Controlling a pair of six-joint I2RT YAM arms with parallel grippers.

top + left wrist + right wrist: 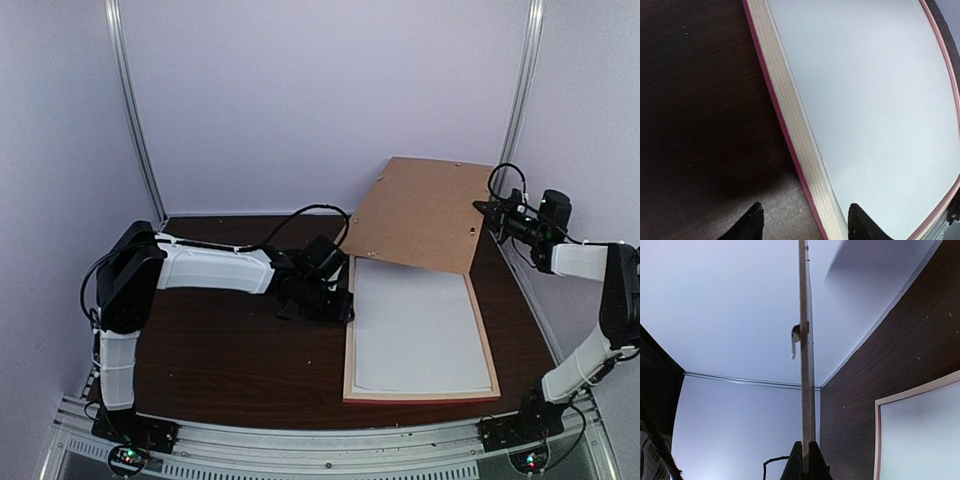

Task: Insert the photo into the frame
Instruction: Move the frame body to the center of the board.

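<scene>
Between the spread fingers of my left gripper [805, 212] runs one rail of the pink-rimmed, pale-wood rectangular frame [785, 115], presumably to steady it. My right gripper [805, 455] pinches the brown cardboard backing board [420, 212], tilted clear of the white sheet [420, 330] filling the frame. The photo cannot be seen.

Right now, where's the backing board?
Top view, right of centre: backing board tilted up over the frame's far end, right gripper pinching its right edge.
</scene>
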